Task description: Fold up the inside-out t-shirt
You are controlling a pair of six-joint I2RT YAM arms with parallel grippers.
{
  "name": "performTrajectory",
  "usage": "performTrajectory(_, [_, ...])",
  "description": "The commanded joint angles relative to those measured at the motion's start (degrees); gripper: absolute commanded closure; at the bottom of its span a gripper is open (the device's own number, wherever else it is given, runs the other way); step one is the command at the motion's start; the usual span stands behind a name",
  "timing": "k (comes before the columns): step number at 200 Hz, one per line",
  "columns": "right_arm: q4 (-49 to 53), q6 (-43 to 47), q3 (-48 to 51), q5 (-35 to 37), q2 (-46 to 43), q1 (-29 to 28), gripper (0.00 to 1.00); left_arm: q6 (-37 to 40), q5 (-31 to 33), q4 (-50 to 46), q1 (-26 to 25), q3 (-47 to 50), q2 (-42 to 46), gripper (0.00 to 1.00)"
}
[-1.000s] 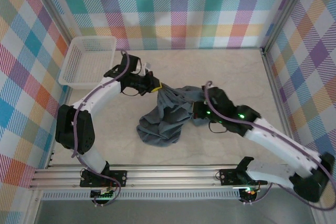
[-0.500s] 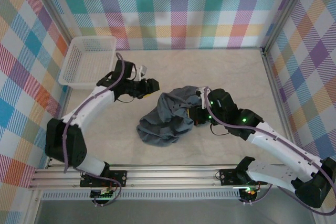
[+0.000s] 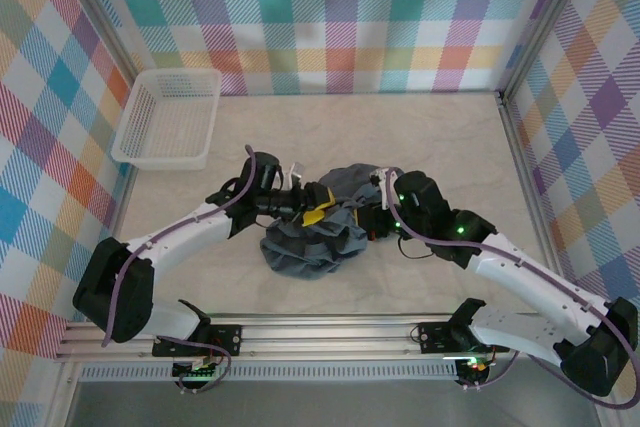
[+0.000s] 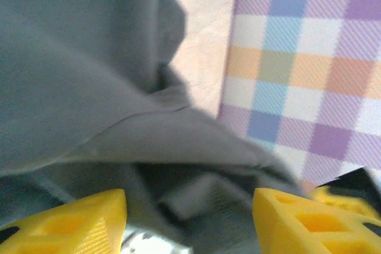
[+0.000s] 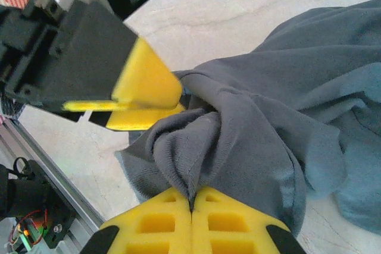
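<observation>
Two sets of jaws meet at the dark slate-grey soft-fabric t-shirt [image 3: 305,242], which lies in a crumpled heap on the pale marbled table [image 3: 430,137] between the arms. The right arm's jaws are pressed fully together on a raised fold of cloth, probably to hold it up for the other arm. The left arm's jaws stand apart, grey fabric sagging between their yellow fingers [image 4: 65,218] but nothing gripped; the shirt looks bunched and creased, with no sleeve or collar distinguishable.
</observation>
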State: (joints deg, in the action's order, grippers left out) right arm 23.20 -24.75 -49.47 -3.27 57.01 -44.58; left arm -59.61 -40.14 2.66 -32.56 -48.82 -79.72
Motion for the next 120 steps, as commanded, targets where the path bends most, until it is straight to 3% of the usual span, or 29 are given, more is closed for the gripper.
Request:
performTrajectory(1, [-2.97,-0.09,0.51,-1.99,0.42,0.24,1.00,-9.18,-1.89,13.01,-0.30,0.89,-2.15,0.51])
performTrajectory(19, [-2.68,-0.66,0.85,-1.47,0.68,0.28,1.00,-10.22,-1.83,14.73,-0.57,0.20,-2.62,0.74])
performTrajectory(39, [-1.33,-1.26,1.59,0.39,0.97,0.28,1.00,-6.78,-2.30,10.08,-0.59,-1.56,-1.49,1.00])
performTrajectory(79, [-1.40,-3.82,6.43,-1.40,2.18,0.28,1.00,11.91,-0.68,-11.12,0.51,-10.99,3.26,1.00])
performTrajectory(97, [-2.92,-4.77,7.62,-2.36,1.22,0.28,1.00,20.62,5.18,-26.58,0.24,-15.52,2.79,1.00])
performTrajectory(110, [-3.66,-4.69,7.85,-1.46,-0.10,0.28,1.00,21.66,7.49,-32.64,-0.12,-15.98,1.00,1.00])
performTrajectory(120, [-3.95,-4.69,8.21,0.06,-0.94,0.28,1.00,18.75,6.87,-31.86,-0.29,-13.79,0.27,0.90])
